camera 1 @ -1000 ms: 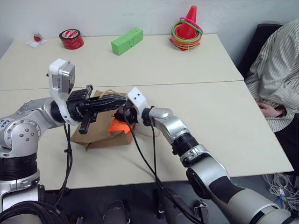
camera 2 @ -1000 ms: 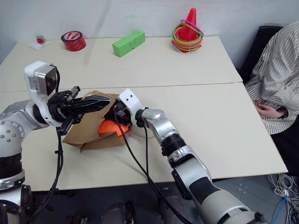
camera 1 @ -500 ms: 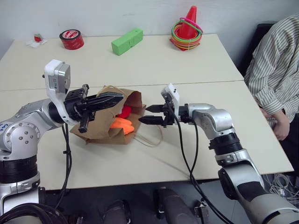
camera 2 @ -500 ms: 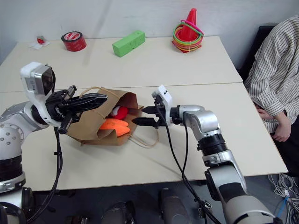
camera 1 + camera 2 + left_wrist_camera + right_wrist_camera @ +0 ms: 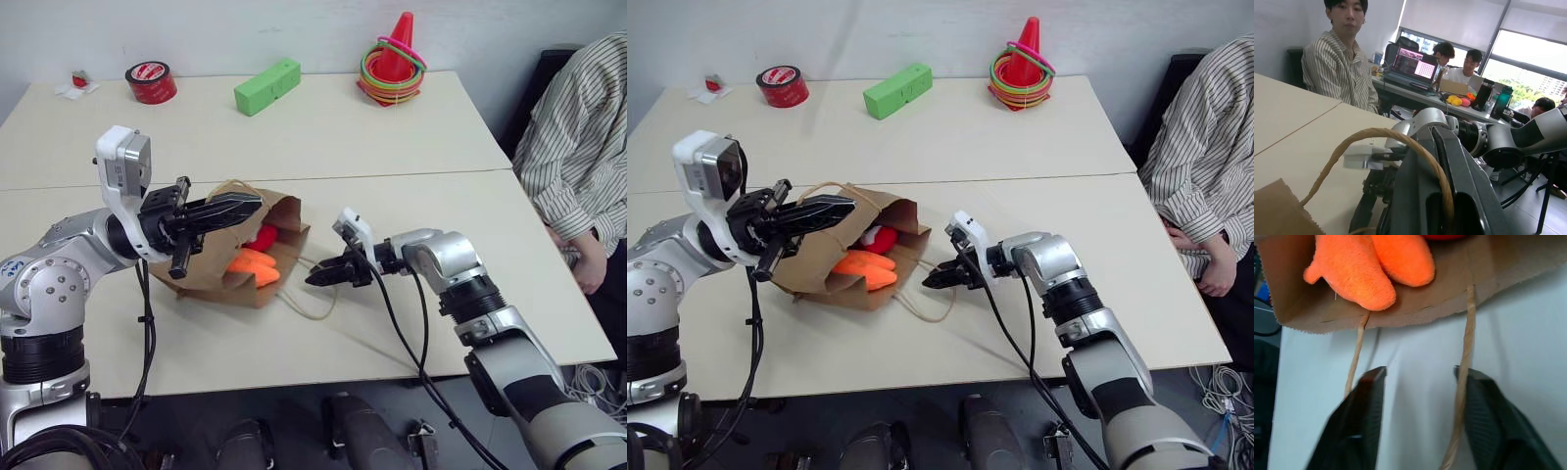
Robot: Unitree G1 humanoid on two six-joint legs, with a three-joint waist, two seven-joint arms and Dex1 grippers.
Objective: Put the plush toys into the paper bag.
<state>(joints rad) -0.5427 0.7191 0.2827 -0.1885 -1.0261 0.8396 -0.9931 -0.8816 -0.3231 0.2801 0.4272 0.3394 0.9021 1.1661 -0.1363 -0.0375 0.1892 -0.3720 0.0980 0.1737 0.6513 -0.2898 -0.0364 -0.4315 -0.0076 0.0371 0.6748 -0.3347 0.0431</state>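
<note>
1. The orange toy (image 5: 865, 266) lies in the mouth of the paper bag (image 5: 823, 279), its stubby legs poking over the lip; the red-and-white toy (image 5: 880, 238) sits just behind it, deeper inside.
2. The bag lies on its side on the near table (image 5: 1068, 323), mouth facing right, just left of the table's middle.
3. The left gripper (image 5: 220, 211) is clamped on the bag's upper cord handle (image 5: 1376, 134), fingers together, holding the top edge of the mouth up.
4. The lower handle (image 5: 926, 304) lies loose on the table in front of the mouth.
5. The right gripper (image 5: 939, 279) hovers low, just right of the mouth, over that loose handle. Its fingers (image 5: 1359, 426) stand apart and hold nothing; the cord runs between and alongside them.
6. Far off, red tape (image 5: 150, 81), a green block (image 5: 265, 85) and a cone with rings (image 5: 393, 61) sit on the far table; a person in a striped shirt (image 5: 578, 147) sits at the right edge.
7. Likely risks:
   - the orange toy sits so near the lip that tipping or tugging the bag could roll it back out;
   - the right fingers could snag the loose cord and drag the bag;
   - if the left grip slips, the mouth collapses onto the toys.
</note>
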